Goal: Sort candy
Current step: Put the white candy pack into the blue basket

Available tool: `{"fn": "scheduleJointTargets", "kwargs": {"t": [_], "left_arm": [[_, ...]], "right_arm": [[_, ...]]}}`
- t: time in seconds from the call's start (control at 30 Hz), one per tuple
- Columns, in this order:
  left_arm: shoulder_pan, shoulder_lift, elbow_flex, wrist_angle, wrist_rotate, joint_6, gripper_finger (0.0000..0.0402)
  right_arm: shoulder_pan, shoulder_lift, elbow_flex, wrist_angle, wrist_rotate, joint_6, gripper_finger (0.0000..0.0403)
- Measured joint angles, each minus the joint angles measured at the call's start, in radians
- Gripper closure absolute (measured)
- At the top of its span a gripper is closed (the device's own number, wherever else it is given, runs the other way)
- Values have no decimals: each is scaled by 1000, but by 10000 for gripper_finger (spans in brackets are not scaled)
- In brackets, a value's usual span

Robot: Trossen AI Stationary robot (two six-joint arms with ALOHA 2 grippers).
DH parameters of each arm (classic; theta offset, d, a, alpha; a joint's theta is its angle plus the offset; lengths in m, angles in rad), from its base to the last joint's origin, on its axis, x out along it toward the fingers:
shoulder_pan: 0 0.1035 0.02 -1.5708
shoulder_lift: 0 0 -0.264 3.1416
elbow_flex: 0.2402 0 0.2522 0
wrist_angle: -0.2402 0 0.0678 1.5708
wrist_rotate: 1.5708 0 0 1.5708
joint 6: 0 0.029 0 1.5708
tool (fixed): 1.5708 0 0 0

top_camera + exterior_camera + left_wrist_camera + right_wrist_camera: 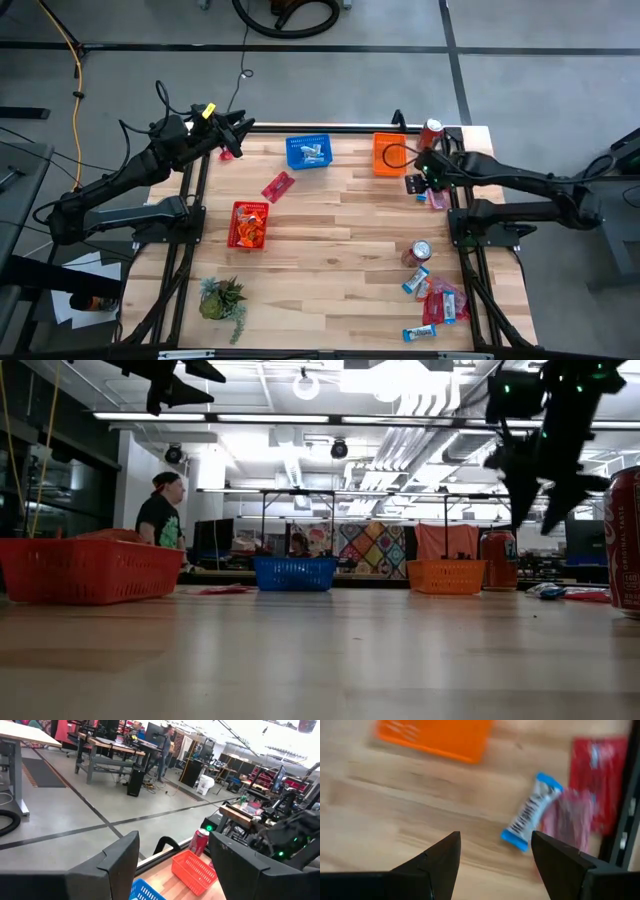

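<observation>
Candy lies in a loose pile (437, 300) at the near right. A red packet (277, 186) sits mid-table, and more pieces lie in the blue basket (308, 151) and the red basket (248, 225). My right gripper (495, 840) points down, open, above the wood beside the orange basket (390, 153). A blue-and-white bar (532, 812) and red packets (597, 770) lie just beyond its fingers, untouched. My left gripper (240, 130) hangs level and open above the table's far left corner, holding nothing.
One red soda can (432, 130) stands at the far right corner and another (421, 252) near the candy pile. A small green plant (222, 298) sits at the near left. The middle of the table is bare wood (340, 240). A person (160, 510) stands in the room beyond.
</observation>
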Motion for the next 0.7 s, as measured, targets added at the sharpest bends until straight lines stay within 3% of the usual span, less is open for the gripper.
{"fn": "scheduleJointTargets", "kwargs": {"t": [0.43,0.7], "left_arm": [[0,0,0,0,0,-1,177],[0,0,0,0,0,-1,177]], "right_arm": [[-15,282,-92,152,66,65,167],[-15,410,-92,166,92,73,222]]}}
